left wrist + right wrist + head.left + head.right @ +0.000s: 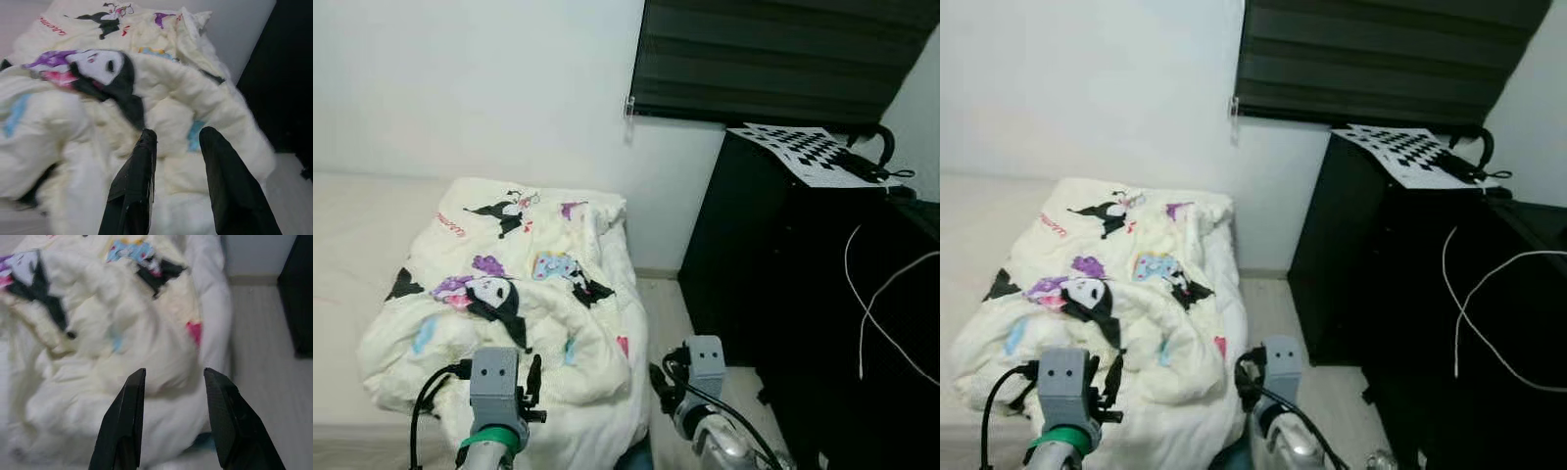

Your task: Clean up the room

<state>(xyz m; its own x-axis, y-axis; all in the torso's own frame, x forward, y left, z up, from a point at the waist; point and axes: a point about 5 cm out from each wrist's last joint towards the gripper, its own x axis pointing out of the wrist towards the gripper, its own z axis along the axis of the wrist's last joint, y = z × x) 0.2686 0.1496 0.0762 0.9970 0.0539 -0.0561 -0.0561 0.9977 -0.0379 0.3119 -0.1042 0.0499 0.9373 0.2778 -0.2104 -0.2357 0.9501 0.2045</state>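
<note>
Crumpled duvet (524, 294) lay on bed (352, 245), just ahead and slightly left of me. Left gripper (176, 142) & right gripper (173, 379) both spread, near edge; I'd pinch a corner, not bulk.

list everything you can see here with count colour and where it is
comforter: one, cream with cartoon prints in black, purple and blue, crumpled in a heap on the bed, one edge hanging toward the floor
bed: one, off-white mattress, along the wall on the robot's left
cabinet: one, black, on the robot's right against the wall
checkered board: one, black and white, lying on top of the cabinet
cable: one, white, looping down the cabinet front
blind: one, dark, over the window above the cabinet
floor: pale strip between bed and cabinet
left gripper: black fingers open, just over the comforter
right gripper: black fingers open, near the comforter's hanging edge
</note>
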